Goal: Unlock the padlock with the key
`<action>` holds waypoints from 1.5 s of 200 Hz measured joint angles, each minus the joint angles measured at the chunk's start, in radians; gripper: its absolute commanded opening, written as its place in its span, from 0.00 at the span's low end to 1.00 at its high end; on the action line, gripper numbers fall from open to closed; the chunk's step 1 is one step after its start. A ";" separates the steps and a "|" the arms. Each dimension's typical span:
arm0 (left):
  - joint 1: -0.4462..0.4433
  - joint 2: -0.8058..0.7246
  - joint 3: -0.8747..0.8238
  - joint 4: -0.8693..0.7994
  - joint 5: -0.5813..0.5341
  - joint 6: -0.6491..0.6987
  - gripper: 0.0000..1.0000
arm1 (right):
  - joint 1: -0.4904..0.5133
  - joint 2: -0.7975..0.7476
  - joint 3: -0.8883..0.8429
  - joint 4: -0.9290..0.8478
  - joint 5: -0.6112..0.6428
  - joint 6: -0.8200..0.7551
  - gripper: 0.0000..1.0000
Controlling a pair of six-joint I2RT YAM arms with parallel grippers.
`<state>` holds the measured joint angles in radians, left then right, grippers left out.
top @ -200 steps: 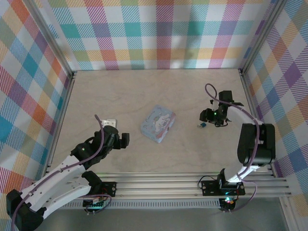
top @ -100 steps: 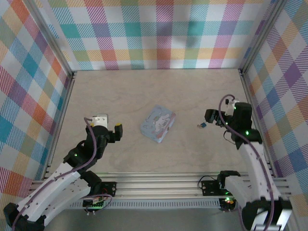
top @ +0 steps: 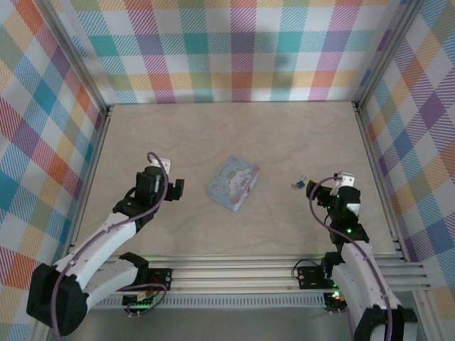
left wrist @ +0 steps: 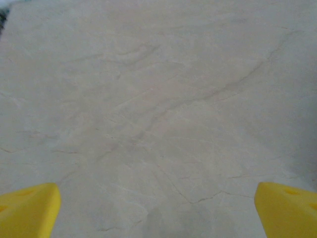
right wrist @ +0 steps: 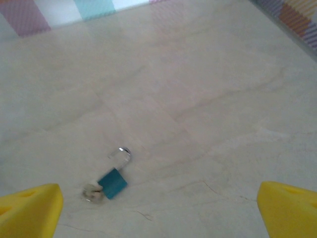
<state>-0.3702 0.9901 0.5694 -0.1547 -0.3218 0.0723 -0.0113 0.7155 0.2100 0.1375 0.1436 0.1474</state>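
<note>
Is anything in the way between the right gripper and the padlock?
Nothing visible. Only bare table lies between the right gripper, jaws open, and the padlock, with the key at its bottom end. The tin box sits farther left, beyond the padlock.

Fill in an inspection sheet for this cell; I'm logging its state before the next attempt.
Surface: pale table with faint crack-like lines.
Job's things: padlock lies flat ahead of the right end effector. The key touches the end of its body. Whether the shackle is released cannot be told.
Clutter: tin box mid-table, apart from both arms.
End effectors: left end effector and the right one are both open, holding nothing.
Cables: purple cables loop along each arm, apart from the padlock and tin box.
Surroundings: plaid walls; metal rails at the near edge.
</note>
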 measured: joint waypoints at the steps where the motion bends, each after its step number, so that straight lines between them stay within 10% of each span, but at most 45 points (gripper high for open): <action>1: 0.003 0.002 -0.001 0.003 0.004 0.000 1.00 | 0.000 0.005 -0.001 0.004 0.000 -0.001 1.00; 149: 0.228 0.531 -0.230 0.988 0.209 0.033 1.00 | 0.000 0.725 0.009 0.829 -0.055 -0.103 1.00; 300: 0.271 0.573 -0.167 0.969 0.209 -0.009 1.00 | 0.026 0.819 0.177 0.724 -0.046 -0.105 1.00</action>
<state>-0.0994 1.5631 0.4019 0.8139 -0.1131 0.0631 0.0147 1.5349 0.3870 0.8616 0.0978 0.0422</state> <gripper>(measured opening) 0.998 0.996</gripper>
